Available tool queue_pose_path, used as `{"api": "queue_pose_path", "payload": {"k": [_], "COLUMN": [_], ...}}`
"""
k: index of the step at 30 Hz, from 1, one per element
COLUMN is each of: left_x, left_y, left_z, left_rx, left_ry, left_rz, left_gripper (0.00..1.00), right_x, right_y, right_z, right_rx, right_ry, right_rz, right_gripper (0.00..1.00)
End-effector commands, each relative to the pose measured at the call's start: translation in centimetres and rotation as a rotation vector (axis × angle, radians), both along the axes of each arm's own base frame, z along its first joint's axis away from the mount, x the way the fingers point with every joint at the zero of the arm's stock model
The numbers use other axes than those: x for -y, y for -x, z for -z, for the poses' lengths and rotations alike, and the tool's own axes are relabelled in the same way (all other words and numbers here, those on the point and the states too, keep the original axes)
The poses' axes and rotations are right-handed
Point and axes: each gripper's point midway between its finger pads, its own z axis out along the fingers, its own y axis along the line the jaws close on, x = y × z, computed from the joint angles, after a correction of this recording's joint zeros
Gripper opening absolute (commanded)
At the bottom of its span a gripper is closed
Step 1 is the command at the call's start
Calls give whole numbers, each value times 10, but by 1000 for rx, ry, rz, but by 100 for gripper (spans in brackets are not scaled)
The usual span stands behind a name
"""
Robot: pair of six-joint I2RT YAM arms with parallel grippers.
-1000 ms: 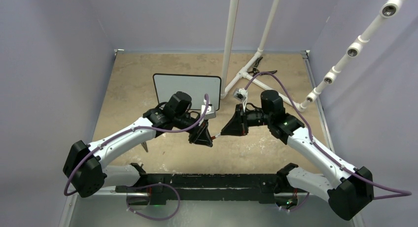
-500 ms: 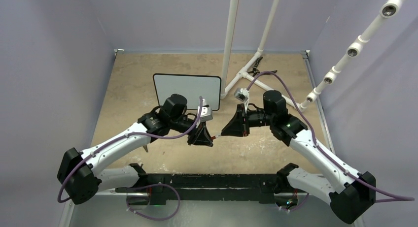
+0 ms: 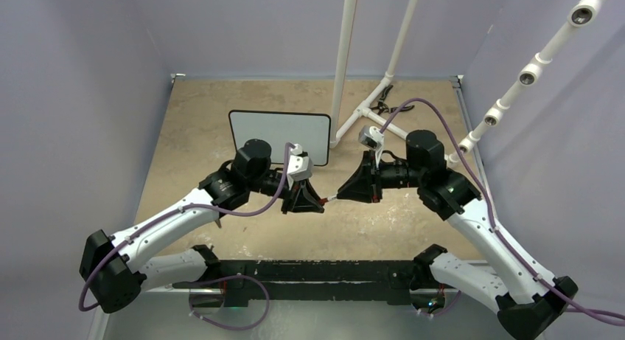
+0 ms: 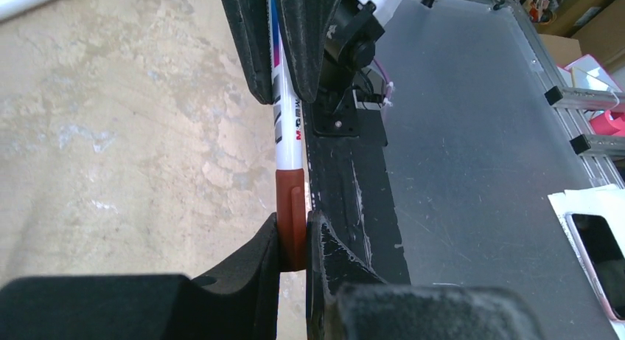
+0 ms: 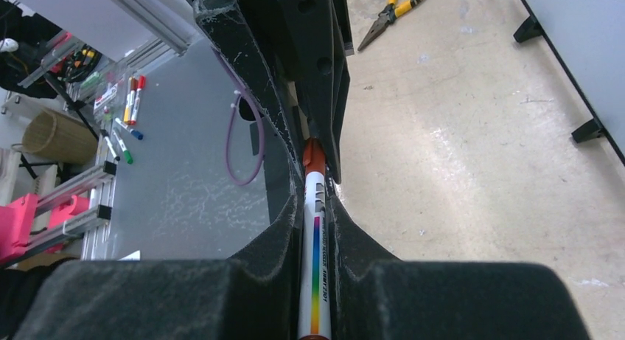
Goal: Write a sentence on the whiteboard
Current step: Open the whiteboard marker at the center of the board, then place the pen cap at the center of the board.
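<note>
Grips tight — left gripper [image 3: 321,200] on red cap [image 4: 290,207], right gripper [image 3: 340,198] on marker barrel [image 4: 287,126], print illegible.

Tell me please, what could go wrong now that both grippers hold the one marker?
1. The left gripper pinches only the red cap; its grip may slip before the cap comes free.
2. A crooked pull could twist the barrel in the right gripper.
3. The whiteboard sits close behind the left arm; a jerk could knock it.

Left claw [image 3: 315,203] and right claw [image 3: 345,195] meet tip to tip on a marker [image 3: 329,200], just in front of the whiteboard [image 3: 280,130].
</note>
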Motion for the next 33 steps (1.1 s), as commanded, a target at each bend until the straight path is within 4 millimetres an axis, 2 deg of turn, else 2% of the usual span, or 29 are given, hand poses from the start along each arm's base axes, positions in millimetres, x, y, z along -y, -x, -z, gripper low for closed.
{"api": "queue_pose_path", "payload": {"k": [1,9,14,18,21,24,28,33], "left_x": [-17,-19,-22,-26,-25,-8,23,59], "left_y": [14,15,0,-39,-63,-71,-82,-98], "left_z": [20,15,20,36,44,49,63,90], "left_rx": [-85,-66,-54,-99,-168,-186,-205,-173], "left_ry": [-76,-62,-100,-157,-139,-85,-74,-87], "left_rz": [6,-3,-103,-381,-563,-666,-747,-800], "left_gripper": [0,0,0,0,0,0,0,0], "right_x": [12,17,17,21,36,58,94,114], "right_y": [19,20,10,-19,-64,-101,-132,-136], "right_z": [-48,-57,-51,-50,-48,-38,-29,-45], "right_rx": [120,135,125,127,142,117,116,116], "right_ry": [-62,-55,-30,-20,1,22,38,-77], "right_rz": [-24,1,50,218,483,734,1024,1164], "right_gripper": [0,0,0,0,0,0,0,0]}}
